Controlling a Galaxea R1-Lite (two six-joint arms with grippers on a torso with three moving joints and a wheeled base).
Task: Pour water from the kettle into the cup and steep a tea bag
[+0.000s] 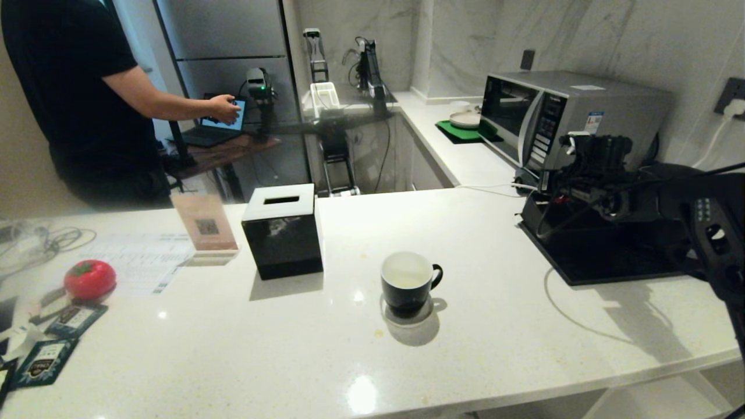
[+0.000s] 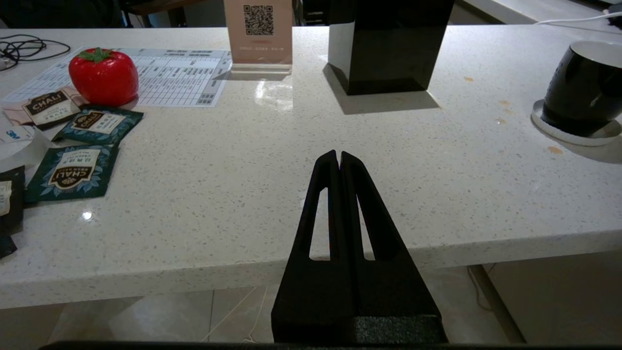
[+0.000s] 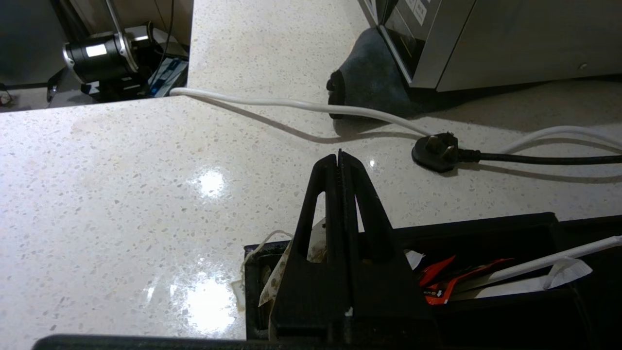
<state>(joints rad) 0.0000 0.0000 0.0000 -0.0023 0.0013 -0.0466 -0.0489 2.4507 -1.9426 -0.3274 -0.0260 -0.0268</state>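
The left end effector (image 2: 339, 156) hangs off the near edge of the white bench (image 2: 252, 160), pointing level across it, its two black fingers pressed together and holding nothing. It appears only in its own wrist view; the head view does not catch it. Ahead of it on the robot's left lie flat dark teal sachets (image 2: 73, 172) and a red tomato-shaped object (image 2: 103, 77) on a printed sheet (image 2: 180, 78).

The cup (image 1: 408, 280) stands upright near the middle of the bench on a pale round coaster (image 2: 573, 133), its ear handle turned toward the robot's right. A pale, faintly yellowish pool of water (image 1: 405, 281) sits low in its white inside. Whether a tea bag lies in it cannot be made out.

Behind and to the left of the cup stands the black tissue box (image 1: 283, 233), with a small QR sign (image 1: 205, 224) just beside it.

On the right, the right arm (image 1: 669, 201) reaches in from the frame edge, bent, over the low black tray (image 1: 605, 262). The right end effector (image 3: 340, 158) is closed with nothing between its fingers, tip tilted down toward bare bench just past the tray's rim. Under it a stained, crumpled paper tag on a thin string (image 3: 272, 272) hangs over the tray's corner, partly hidden by the fingers. The arm covers most of the tray in the head view.

Farther on sit a black plug (image 3: 436, 151), the microwave (image 1: 559, 113) and, at the far left, a person (image 1: 81, 93) with a hand on a laptop
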